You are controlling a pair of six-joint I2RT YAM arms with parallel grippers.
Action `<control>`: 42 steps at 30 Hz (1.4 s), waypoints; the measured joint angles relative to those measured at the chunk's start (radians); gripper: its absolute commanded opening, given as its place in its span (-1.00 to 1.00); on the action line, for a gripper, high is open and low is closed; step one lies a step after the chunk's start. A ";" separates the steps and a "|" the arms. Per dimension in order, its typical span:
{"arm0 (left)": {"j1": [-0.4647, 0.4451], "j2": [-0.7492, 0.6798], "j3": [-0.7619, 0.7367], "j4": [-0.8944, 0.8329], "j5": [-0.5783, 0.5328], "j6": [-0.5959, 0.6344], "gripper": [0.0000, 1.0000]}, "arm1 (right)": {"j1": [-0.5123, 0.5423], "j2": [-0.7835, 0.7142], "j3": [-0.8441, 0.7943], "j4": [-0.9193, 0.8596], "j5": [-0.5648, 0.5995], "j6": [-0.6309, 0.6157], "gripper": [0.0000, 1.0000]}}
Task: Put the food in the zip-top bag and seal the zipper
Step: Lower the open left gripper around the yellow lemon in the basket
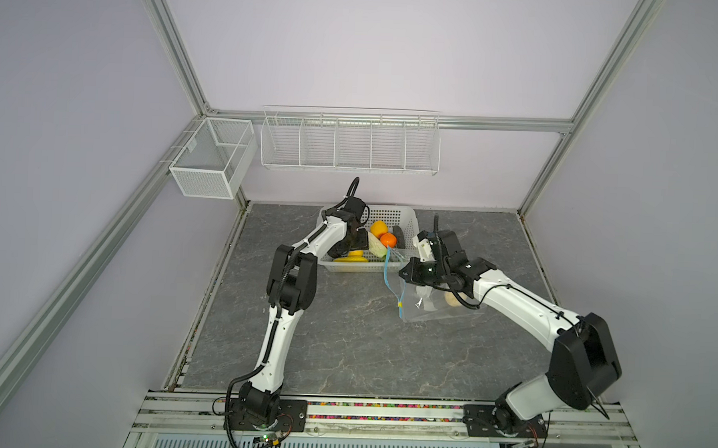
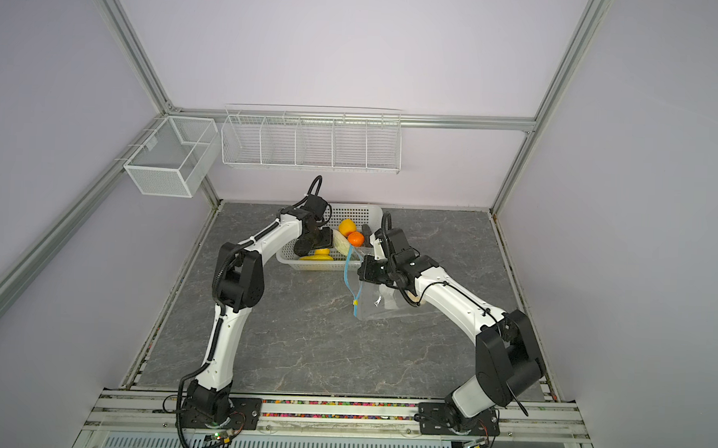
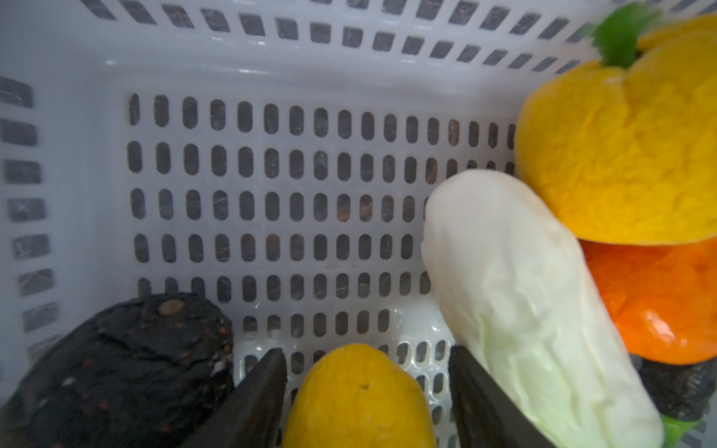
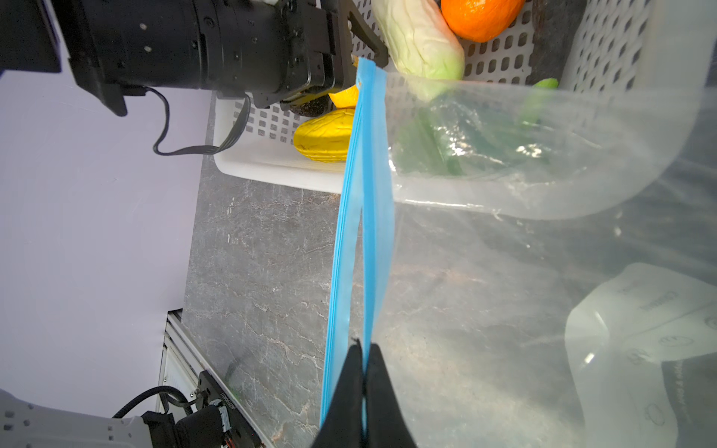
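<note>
The food lies in a white perforated basket (image 1: 355, 267) (image 2: 318, 266): a yellow pepper (image 3: 628, 155), a white-green cabbage (image 3: 516, 294), an orange (image 3: 659, 294), a black piece (image 3: 116, 372) and a small yellow piece (image 3: 357, 399). My left gripper (image 3: 366, 351) (image 1: 354, 250) is down in the basket, open, one jaw on each side of the small yellow piece. The clear zip-top bag (image 1: 432, 311) (image 4: 543, 271) lies beside the basket with a beige piece (image 1: 454, 300) inside. My right gripper (image 4: 362, 345) (image 1: 403, 272) is shut on one lip of the blue zipper (image 4: 368, 194), holding the mouth up. The yellow slider (image 1: 399, 304) sits at the strip's near end.
A white wire rack (image 1: 348, 143) hangs on the back wall and a mesh box (image 1: 212, 156) on the left wall. Aluminium frame posts border the grey marbled tabletop (image 1: 343, 349). A rail (image 1: 382, 413) with both arm bases runs along the front edge.
</note>
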 measured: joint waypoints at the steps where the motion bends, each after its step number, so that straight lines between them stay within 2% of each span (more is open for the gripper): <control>1: 0.000 0.000 0.000 0.000 0.001 0.000 0.29 | 0.000 0.000 0.000 0.000 0.000 0.000 -0.87; 4: 0.002 0.000 0.000 0.000 0.003 -0.005 0.16 | 0.000 0.000 0.000 0.000 0.000 0.000 -0.87; 15: 0.003 0.000 0.000 0.004 0.005 -0.003 0.00 | 0.000 0.002 0.000 0.000 0.000 0.000 -0.87; 42: 0.003 -0.077 -0.002 0.007 0.004 -0.003 -0.11 | 0.000 0.004 0.000 0.000 0.001 0.000 -0.87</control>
